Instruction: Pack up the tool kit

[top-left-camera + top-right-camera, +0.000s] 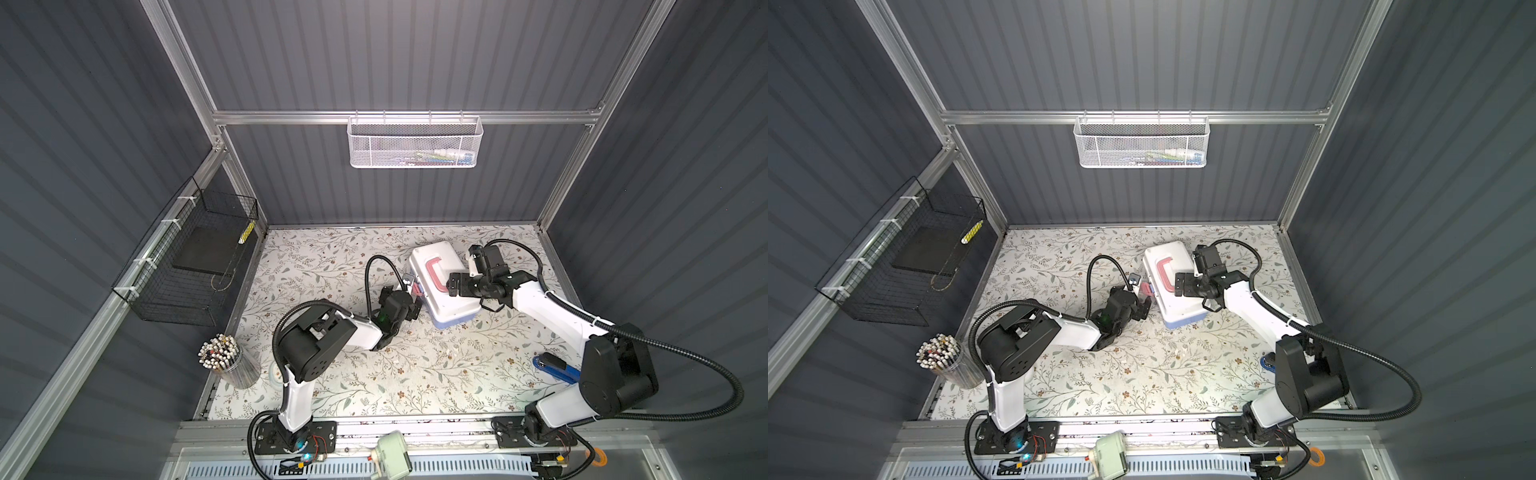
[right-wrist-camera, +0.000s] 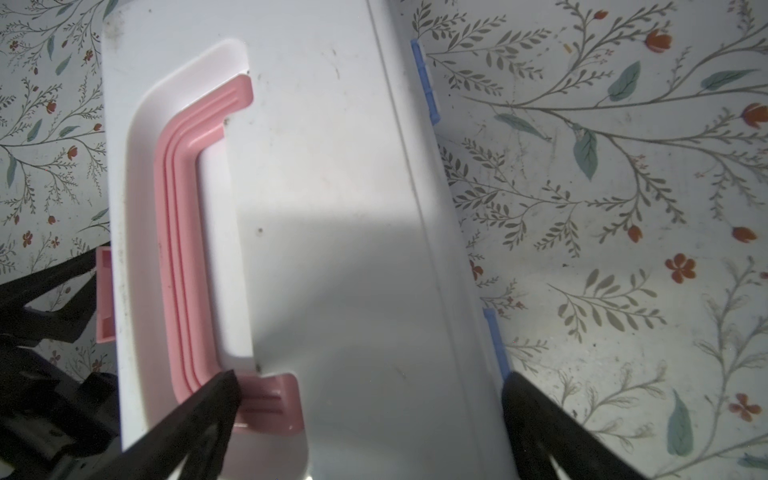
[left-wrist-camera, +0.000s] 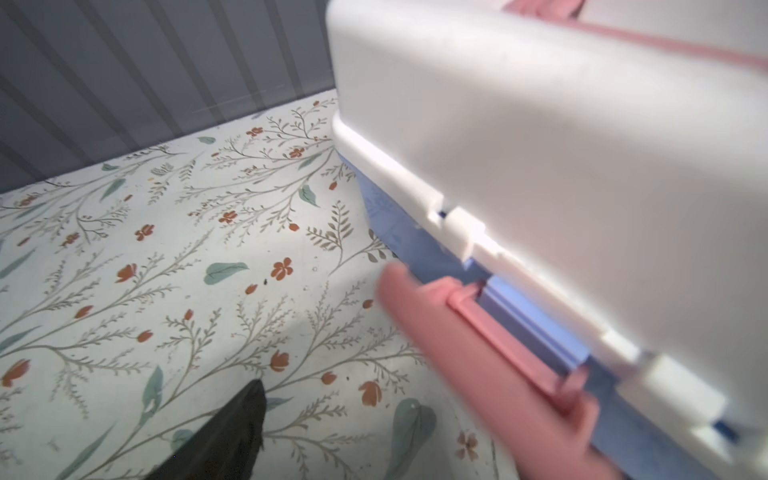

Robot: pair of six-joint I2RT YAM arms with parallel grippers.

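Note:
The tool kit (image 1: 446,305) (image 1: 1179,307) stands shut on the flowered table in both top views: white lid (image 2: 332,208), pink handle (image 2: 183,232) lying flat in its recess, light blue base (image 3: 419,245). Its pink latch (image 3: 478,353) (image 1: 415,289) hangs swung outward from the front wall. My left gripper (image 1: 414,306) (image 1: 1144,306) is open right at that latch; only one black finger (image 3: 232,432) shows in the left wrist view, apart from the latch. My right gripper (image 2: 370,399) (image 1: 451,285) hovers open over the lid, one finger by the handle's end, the other past the hinge edge. No loose tools show.
A blue stapler (image 1: 555,368) lies at the table's right, partly under my right arm. A jar of pencils (image 1: 224,361) stands at the front left corner. A black wire basket (image 1: 187,266) hangs on the left wall, a white mesh basket (image 1: 415,141) on the back rail.

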